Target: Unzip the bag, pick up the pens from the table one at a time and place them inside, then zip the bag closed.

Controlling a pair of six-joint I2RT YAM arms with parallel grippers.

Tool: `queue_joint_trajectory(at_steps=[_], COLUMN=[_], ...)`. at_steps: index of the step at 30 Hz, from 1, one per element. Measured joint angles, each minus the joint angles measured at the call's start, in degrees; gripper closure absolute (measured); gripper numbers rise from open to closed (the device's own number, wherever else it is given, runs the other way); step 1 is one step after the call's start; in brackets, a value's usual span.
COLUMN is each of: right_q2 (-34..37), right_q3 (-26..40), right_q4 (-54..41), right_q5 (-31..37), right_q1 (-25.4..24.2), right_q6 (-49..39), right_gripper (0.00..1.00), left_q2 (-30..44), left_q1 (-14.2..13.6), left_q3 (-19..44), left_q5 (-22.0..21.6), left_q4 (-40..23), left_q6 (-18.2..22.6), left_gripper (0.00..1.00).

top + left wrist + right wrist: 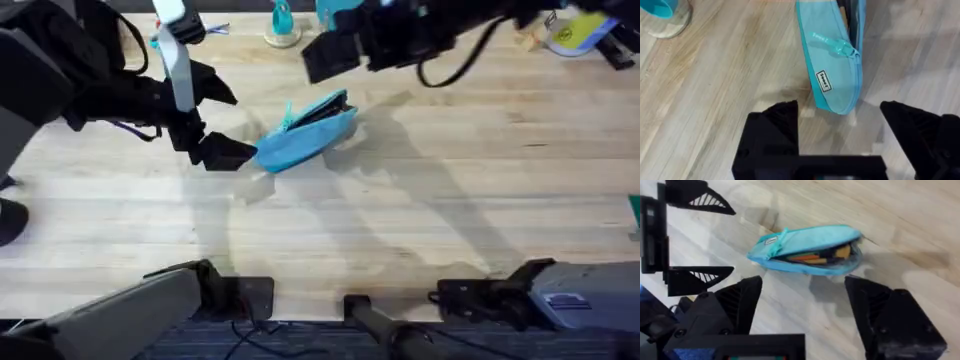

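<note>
Nearest the arm bases, the table (420,230) is bare light wood planks. Farther in, toward the middle and a little left, the bag (305,135) lies on the wood, slanting from its near-left end up to its far-right end. Its zipper is open along most of its length, and through the gap the right wrist view shows pens (815,257) inside, orange and yellow-tan, lying lengthwise. The pull (839,46) hangs on the side of the bag facing the left arm, close to the end with a small label.

The left gripper (205,120) sits just left of the bag's near-left end, fingers spread wide with nothing between them; one fingertip is right beside the bag's end, though I cannot tell whether it touches. From its own camera the bag's end lies between the two black fingers (772,130) and a bit beyond them.

The right gripper (805,305) hovers over the bag with its fingers apart, empty.

At the far edge stands a teal thing on a round pale base (282,30).
</note>
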Motion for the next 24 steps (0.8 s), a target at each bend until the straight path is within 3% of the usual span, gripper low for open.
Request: queue_joint_trajectory(at_steps=[13, 24], right_q2=[10.0, 12.2], right_q3=[0.1, 0.1], right_q4=[4.0, 10.4], right_q5=[-4.5, -4.0], right_q1=[3.6, 5.9], right_q6=[-5.5, -10.6], right_gripper=[0.006, 0.006], left_q2=[0.0, 0.0], left_q1=[0.0, 0.0], left_q3=[0.0, 0.0], left_q5=[0.0, 0.0], left_q4=[0.0, 0.0], left_q6=[0.0, 0.0], left_gripper=[0.007, 0.007])
